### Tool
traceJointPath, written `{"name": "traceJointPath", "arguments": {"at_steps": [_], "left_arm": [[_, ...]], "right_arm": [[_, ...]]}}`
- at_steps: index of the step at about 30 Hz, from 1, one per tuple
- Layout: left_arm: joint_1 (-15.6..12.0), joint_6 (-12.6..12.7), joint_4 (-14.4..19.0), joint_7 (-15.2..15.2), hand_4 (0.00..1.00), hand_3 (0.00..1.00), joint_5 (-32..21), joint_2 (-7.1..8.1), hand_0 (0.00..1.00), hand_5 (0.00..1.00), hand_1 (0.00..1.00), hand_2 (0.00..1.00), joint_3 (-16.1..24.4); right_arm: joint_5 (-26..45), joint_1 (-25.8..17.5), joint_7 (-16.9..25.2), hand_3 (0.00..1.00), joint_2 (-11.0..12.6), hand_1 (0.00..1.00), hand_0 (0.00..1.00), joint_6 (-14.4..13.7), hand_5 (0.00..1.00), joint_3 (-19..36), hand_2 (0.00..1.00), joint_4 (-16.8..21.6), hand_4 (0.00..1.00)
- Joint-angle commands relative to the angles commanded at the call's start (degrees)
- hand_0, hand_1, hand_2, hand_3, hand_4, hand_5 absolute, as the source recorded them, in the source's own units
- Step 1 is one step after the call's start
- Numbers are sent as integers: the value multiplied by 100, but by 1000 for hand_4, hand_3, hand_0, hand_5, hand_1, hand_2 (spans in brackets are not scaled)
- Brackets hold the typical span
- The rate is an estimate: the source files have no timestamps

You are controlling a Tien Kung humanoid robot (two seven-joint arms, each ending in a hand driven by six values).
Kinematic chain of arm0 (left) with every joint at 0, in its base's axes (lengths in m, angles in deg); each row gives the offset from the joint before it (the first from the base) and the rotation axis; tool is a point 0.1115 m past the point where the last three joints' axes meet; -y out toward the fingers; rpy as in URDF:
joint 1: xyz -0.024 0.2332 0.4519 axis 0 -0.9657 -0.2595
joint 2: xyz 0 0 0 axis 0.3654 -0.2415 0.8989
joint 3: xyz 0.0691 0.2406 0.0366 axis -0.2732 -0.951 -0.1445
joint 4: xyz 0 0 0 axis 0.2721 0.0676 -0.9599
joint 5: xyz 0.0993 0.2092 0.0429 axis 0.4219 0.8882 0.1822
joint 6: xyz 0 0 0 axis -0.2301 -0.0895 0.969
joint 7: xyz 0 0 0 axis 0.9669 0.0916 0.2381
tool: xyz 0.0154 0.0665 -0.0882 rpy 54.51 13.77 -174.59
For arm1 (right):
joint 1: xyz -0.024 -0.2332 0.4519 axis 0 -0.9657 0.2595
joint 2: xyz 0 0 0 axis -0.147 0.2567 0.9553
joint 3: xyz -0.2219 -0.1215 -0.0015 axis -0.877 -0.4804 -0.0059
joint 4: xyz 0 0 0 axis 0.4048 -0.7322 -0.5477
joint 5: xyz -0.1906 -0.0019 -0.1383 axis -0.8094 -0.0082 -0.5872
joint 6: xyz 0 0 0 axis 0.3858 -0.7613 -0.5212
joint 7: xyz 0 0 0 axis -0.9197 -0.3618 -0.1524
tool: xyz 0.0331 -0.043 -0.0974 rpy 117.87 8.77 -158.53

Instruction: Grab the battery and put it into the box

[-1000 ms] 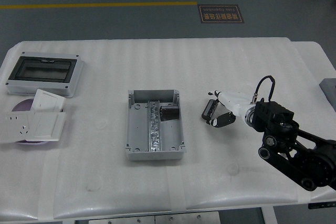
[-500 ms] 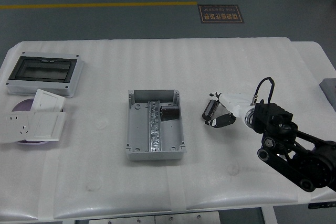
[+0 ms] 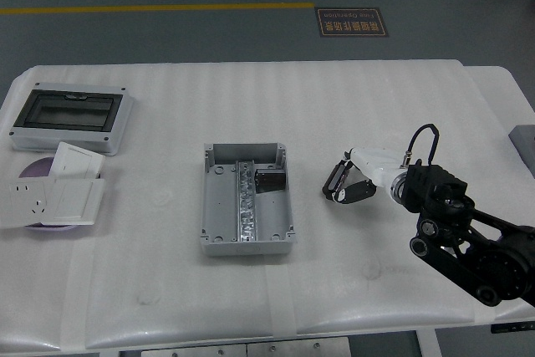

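An open grey box (image 3: 247, 240) sits at the middle of the table with a metal rail along its floor. A small black battery (image 3: 269, 181) lies inside it, against the right wall near the back. My right hand (image 3: 341, 183) comes in from the lower right and hovers just above the table, to the right of the box and apart from it. Its black-tipped fingers (image 3: 334, 177) are closing around a second black battery. My left arm is out of view.
A grey enclosure lid with a dark window (image 3: 71, 116) lies at the back left. In front of it, white socket plates (image 3: 60, 195) are stacked on a purple disc. A grey object (image 3: 525, 136) pokes in at the right edge.
My right hand has stayed about where it was. The battery and the box have not moved.
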Motion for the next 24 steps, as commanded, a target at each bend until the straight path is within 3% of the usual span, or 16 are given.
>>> {"name": "traceJointPath", "arguments": {"at_steps": [8,13,18,22,23,24], "left_arm": [[8,-1,0,0,462,588,-2,-11,653,33,617,528,-7],[7,-4,0,-1,468,588,17,-11,653,36,619,528,9],[1,-5,0,0,470,588,28,-14,653,40,620,527,18],[-2,-3,0,1,470,588,28,-18,653,40,620,527,20],[-3,-5,0,0,477,587,31,-19,653,46,621,527,23],[-5,-6,0,0,477,587,35,-19,653,46,621,527,25]], "right_arm": [[415,-114,358,610,70,670,834,-395,497,203,554,330,834],[1241,-200,969,599,79,661,824,-971,505,336,536,849,831],[2108,-207,1623,592,-19,656,814,-1519,508,122,532,1311,826],[2623,-182,1922,592,-85,656,814,-1605,508,-105,532,1371,826],[2739,-175,1956,669,-92,671,826,-1609,501,-159,647,1355,810],[2815,-170,1976,669,-96,671,826,-1611,501,-198,647,1340,810]]}}
